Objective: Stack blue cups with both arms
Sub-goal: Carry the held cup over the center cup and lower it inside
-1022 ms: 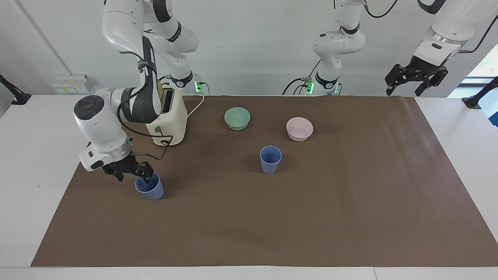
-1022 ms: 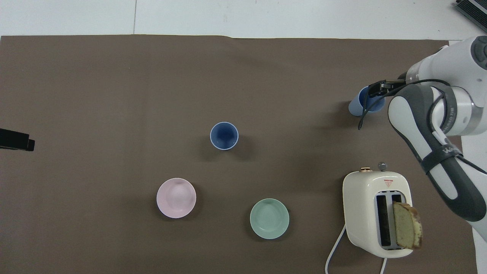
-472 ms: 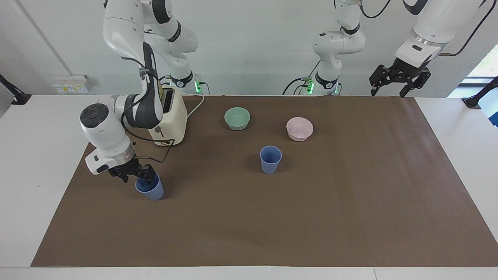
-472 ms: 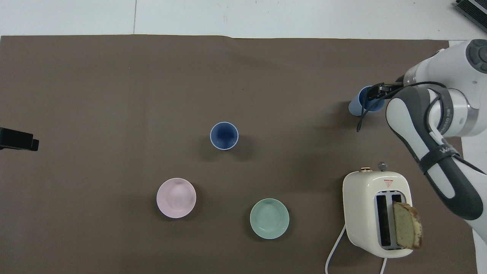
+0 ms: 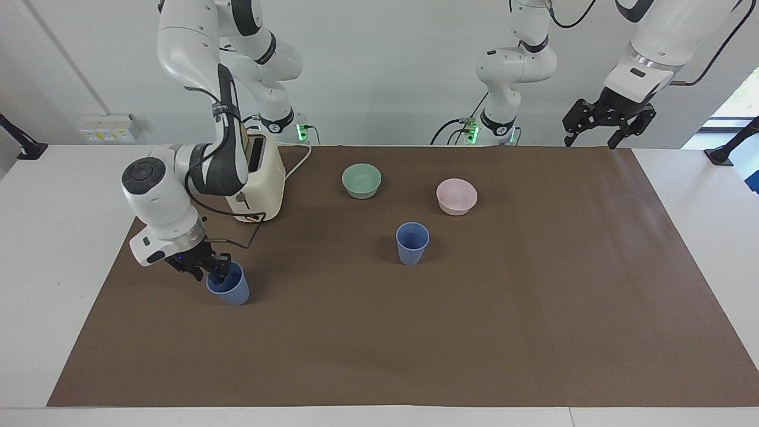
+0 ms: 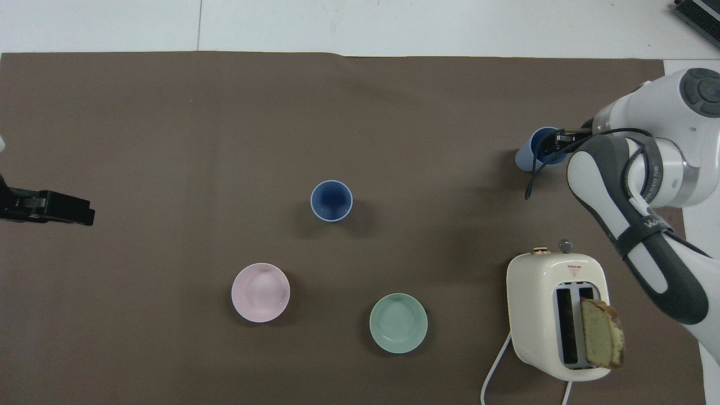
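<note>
my right gripper (image 5: 209, 270) is down at the rim of one blue cup (image 5: 229, 286), the one standing upright on the brown mat (image 5: 533, 308) toward my right arm's end of the desk (image 5: 47, 237), farther from me than the toaster (image 5: 260, 178). the fingers (image 5: 222, 268) straddle the rim, one dipping inside the cup's mouth and one outside against the wall, but i cannot tell whether they are clamped on it. the cup's base sits on the mat. from overhead, my right arm's forearm (image 6: 635, 225) covers much of that gripper, and only the cup's open mouth and part of its side show past it. the second blue cup (image 5: 412, 242) stands upright and alone near the middle of the mat, well apart from the toaster, toward my left arm's end of the desk and farther from me. between that cup and me sit a mint-green bowl (image 5: 362, 180) and a pale pink bowl (image 5: 456, 196); the green one is the closer of the two to the toaster. the toaster is cream-coloured, with a slice of bread (image 6: 602, 340) standing up out of one slot. my left gripper (image 5: 606, 120) waits in the air with its fingers spread apart, holding nothing, over the edge of the mat, well apart from the toaster at my left arm's end of the desk.
</note>
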Robot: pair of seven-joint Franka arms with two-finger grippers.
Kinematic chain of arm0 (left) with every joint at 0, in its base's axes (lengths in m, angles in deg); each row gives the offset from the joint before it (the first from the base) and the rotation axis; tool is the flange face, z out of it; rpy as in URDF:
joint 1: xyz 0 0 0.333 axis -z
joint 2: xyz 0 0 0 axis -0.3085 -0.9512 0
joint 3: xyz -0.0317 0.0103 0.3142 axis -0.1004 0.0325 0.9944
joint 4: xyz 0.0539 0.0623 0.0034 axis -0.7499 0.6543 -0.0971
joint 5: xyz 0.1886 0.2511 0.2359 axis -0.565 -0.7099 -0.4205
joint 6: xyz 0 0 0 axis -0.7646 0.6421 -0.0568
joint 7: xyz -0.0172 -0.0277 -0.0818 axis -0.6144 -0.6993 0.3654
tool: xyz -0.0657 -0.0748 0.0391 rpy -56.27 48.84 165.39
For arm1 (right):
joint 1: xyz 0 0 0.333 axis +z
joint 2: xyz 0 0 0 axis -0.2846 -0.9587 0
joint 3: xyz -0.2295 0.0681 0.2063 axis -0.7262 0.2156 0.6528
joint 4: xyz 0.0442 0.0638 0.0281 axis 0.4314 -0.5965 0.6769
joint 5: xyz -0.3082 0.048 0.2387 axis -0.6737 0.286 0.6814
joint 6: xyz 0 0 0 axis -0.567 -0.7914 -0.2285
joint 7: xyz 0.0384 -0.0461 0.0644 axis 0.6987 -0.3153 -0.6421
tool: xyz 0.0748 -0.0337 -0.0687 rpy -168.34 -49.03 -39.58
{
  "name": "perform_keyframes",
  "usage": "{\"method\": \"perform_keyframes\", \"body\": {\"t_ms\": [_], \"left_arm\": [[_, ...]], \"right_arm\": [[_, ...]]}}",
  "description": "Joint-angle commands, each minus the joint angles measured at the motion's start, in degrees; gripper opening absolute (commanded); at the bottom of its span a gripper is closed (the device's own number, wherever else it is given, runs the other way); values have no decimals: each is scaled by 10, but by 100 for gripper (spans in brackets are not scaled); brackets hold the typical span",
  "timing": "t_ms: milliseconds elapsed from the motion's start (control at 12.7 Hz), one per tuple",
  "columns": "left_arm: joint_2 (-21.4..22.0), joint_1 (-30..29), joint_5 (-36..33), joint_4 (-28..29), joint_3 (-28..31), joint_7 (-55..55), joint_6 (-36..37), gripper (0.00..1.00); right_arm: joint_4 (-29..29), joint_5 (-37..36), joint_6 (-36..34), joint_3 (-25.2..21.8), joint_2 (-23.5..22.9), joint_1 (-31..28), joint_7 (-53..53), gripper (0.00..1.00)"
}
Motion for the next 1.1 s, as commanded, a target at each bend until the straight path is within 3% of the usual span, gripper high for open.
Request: {"method": "perform_keyframes", "body": {"t_ms": [0, 79, 157, 314, 629, 1022], "left_arm": [[3, -7, 7, -3, 5, -4, 3, 100], [3, -9, 6, -4, 4, -5, 3, 100], [2, -8, 5, -4, 4, -5, 2, 100], [2, -9, 5, -5, 4, -5, 2, 100], [2, -9, 5, -4, 4, -5, 3, 100], [2, -9, 6, -4, 4, -5, 3, 100]], "right_arm": [[-1, 8, 10, 3, 5, -7, -17, 15], [0, 11, 10, 3, 6, -7, -16, 2], [2, 13, 10, 3, 8, -7, -15, 0], [4, 15, 6, 3, 13, -6, -14, 0], [5, 15, -37, 15, 73, 7, -5, 0], [29, 15, -123, 21, 145, 97, 25, 0]]}}
